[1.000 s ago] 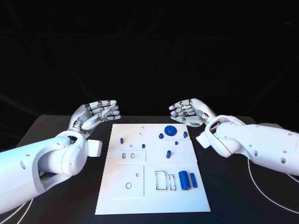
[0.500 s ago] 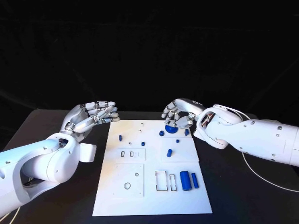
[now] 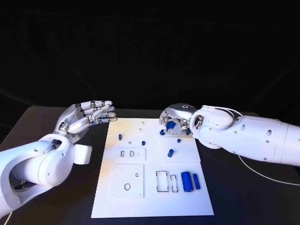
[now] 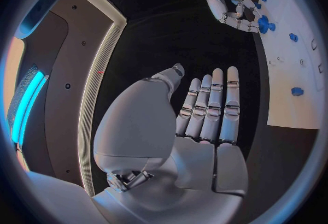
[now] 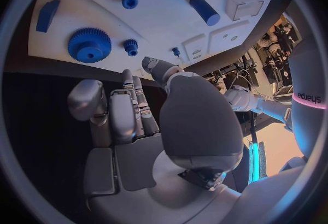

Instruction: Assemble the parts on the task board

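Observation:
The white task board (image 3: 133,199) lies in the middle of the table. A big blue gear (image 5: 89,45) lies flat at its far end, with a small blue gear (image 5: 130,45) beside it. My right hand (image 3: 174,120) hovers just over the big gear (image 3: 170,125) with fingers bent down and holds nothing; in the left wrist view its fingertips (image 4: 240,21) are close to the gear (image 4: 263,23). My left hand (image 3: 89,114) stays off the board's far left corner, fingers stretched out and empty. A thick blue cylinder (image 3: 186,181) and a thin blue bar (image 3: 196,182) lie near the board's right front.
Small blue pegs (image 3: 120,138) (image 3: 143,143) (image 3: 169,153) stand on the board's middle. A blue block (image 5: 48,15) lies at the board's corner near the big gear. Rectangular slots (image 3: 161,181) and a plate with a round hole (image 3: 127,186) are at the near end.
My right hand has come down and moved left, from beside the board's far right corner to over the big gear. The left hand has barely moved.

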Tool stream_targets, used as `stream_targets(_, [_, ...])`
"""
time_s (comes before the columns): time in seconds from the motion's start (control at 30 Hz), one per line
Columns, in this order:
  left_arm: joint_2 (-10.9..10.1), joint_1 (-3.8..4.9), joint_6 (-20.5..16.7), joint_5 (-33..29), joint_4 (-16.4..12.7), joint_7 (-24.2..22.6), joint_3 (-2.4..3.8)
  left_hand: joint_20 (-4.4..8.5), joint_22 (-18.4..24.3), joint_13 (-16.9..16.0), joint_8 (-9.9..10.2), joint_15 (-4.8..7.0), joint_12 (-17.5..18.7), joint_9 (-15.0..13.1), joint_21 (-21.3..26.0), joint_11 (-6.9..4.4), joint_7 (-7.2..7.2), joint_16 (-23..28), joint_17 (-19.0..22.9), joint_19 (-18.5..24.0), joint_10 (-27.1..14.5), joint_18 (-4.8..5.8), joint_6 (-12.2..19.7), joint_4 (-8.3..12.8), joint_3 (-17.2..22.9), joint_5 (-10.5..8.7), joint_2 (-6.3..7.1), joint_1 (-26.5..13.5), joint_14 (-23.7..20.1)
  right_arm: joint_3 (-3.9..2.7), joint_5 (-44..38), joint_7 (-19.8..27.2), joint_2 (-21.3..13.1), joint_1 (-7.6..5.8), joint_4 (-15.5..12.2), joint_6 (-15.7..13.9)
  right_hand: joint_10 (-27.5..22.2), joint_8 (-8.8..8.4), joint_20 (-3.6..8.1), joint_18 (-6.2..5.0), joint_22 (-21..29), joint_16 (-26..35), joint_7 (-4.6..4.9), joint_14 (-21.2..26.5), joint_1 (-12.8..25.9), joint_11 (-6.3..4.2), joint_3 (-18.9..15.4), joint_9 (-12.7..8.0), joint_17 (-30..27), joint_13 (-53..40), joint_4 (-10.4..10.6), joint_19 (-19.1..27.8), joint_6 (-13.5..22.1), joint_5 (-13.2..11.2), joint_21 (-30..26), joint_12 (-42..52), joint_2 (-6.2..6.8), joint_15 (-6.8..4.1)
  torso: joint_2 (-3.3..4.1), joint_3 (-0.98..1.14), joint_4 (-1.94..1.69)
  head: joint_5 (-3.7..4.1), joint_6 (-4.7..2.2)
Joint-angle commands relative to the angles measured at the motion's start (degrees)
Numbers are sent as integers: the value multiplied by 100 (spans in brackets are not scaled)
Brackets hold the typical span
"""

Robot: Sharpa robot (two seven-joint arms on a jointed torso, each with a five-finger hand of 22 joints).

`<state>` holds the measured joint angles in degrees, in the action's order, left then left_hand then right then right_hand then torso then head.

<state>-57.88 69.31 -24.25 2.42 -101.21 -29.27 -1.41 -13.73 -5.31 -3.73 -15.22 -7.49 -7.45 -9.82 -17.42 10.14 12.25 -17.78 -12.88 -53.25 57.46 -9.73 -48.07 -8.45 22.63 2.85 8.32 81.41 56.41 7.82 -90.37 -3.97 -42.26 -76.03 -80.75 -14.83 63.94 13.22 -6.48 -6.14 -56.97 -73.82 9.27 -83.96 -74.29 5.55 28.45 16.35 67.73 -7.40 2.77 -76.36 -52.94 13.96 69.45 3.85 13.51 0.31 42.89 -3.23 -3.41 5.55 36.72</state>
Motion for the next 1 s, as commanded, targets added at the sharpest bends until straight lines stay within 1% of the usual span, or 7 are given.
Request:
stream_targets(0.03, [-5, 22, 117, 36, -36, 1, 6, 5, 7, 3, 23, -9, 30, 8, -16, 17, 117, 12, -9, -50, 2, -80, 0, 11, 34, 16, 56, -23, 18, -2, -472, -266, 27, -4, 16, 396, -43, -20, -21, 91, -372, -288, 7, -302, -28, 30, -4, 47, 290, -14, 33, -102, 37, -13, 260, -10, 38, 63, 44, -6, -41, 28, 8])
stream_targets(0.2, [-15, 30, 117, 36, -43, 11, 6, 3, 12, 4, 32, -14, 46, 12, -12, 24, 125, 22, -14, -49, -8, -78, 11, 13, 35, 16, 64, -36, 10, -2, -520, -306, 46, -2, 38, 453, -101, -35, -36, 138, -688, -472, 10, -324, -38, 41, -11, 76, 484, -15, 42, -206, 61, -9, 472, -16, 36, 77, 57, -7, -64, 40, 25])
stream_targets(0.3, [-24, 33, 117, 36, -45, 16, 6, 2, 14, 4, 36, -16, 54, 14, -10, 27, 130, 27, -16, -48, -12, -78, 16, 14, 35, 15, 68, -43, 7, -2, -532, -314, 58, 0, 54, 452, -116, -29, -41, 142, -731, -515, 12, -326, -48, 45, -6, 91, 522, -15, 44, -212, 47, -6, 504, -16, 24, 82, 74, -12, -66, 45, 19])
stream_targets(0.43, [-31, 36, 120, 36, -44, 25, 6, 2, 14, 4, 36, -16, 54, 14, -10, 27, 130, 27, -16, -48, -12, -78, 16, 14, 35, 15, 68, -43, 7, -1, -539, -304, 82, 4, 79, 419, -97, -4, -55, 167, -902, -598, 34, -331, -76, 58, 33, 128, 594, -24, 47, -264, -15, 20, 619, -1, -13, 95, 97, -6, -76, 37, -3])
stream_targets(0.53, [-33, 38, 123, 36, -44, 32, 6, 2, 16, 4, 38, -18, 58, 15, -9, 29, 131, 29, -17, -48, -13, -78, 18, 14, 35, 15, 70, -47, 5, -1, -538, -295, 97, 9, 94, 406, -52, 21, -67, 179, -1004, -661, 54, -333, -111, 69, 115, 161, 646, -30, 42, -287, -91, -49, 690, 7, -47, 107, 106, -15, -88, 48, -7])
stream_targets(0.63, [-30, 40, 125, 36, -40, 35, 6, 2, 16, 4, 38, -18, 58, 15, -9, 29, 131, 29, -17, -48, -13, -78, 18, 14, 35, 15, 70, -47, 5, -1, -534, -284, 116, 15, 116, 400, -26, 29, -73, 187, -1065, -695, 56, -333, -124, 69, 174, 177, 676, -29, 41, -301, -127, -56, 731, 7, -61, 109, 122, -16, -102, 52, -11])
stream_targets(1.0, [1, 41, 130, 32, 5, 59, 6, 1, 19, 4, 43, -20, 68, 17, -6, 33, 136, 34, -20, -47, -18, -77, 24, 13, 35, 15, 72, -57, 3, 0, -513, -267, 143, 27, 158, 427, 66, 57, -74, 203, -1202, -778, 33, -340, -124, 51, 313, 224, 750, -24, 52, -332, -222, -44, 821, 14, -86, 102, 160, -27, -108, 80, -3])
